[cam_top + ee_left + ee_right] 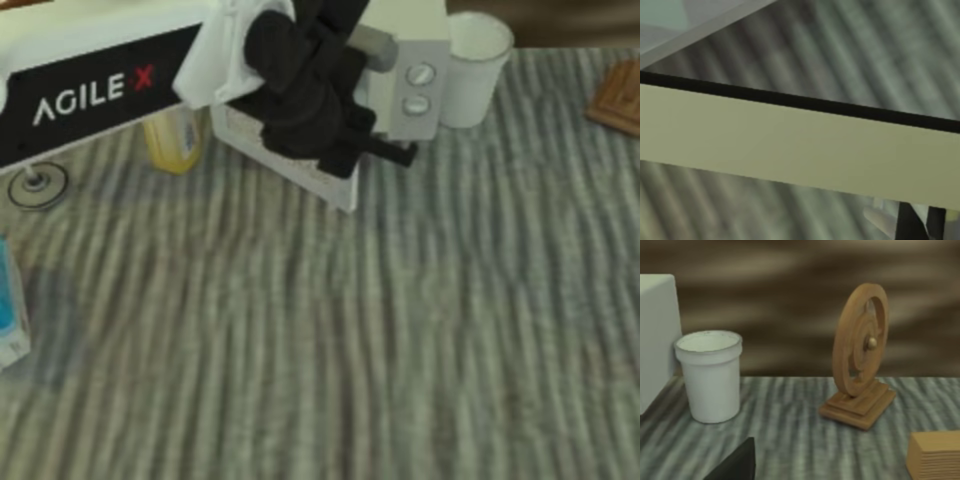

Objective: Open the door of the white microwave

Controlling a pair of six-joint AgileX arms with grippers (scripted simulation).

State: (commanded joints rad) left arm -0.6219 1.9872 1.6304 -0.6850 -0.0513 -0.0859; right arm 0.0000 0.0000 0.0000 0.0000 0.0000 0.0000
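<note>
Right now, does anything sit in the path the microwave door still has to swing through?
Nothing visible does. The door stands partly swung out from the white microwave, with the left gripper at its free edge. The yellow bottle stands to the left of the door's hinge side; the white cup is beyond the knob panel.

Light falls soft and even over my table [400,330], casting only faint shadows. My left wrist view sits pressed close and smeared; my right shows a dim, streaky background.

One white microwave [420,40], two knobs [421,74], one white cup [478,60], one yellow bottle [175,140], one wooden wheel ornament [862,355], one wooden block [935,455].
</note>
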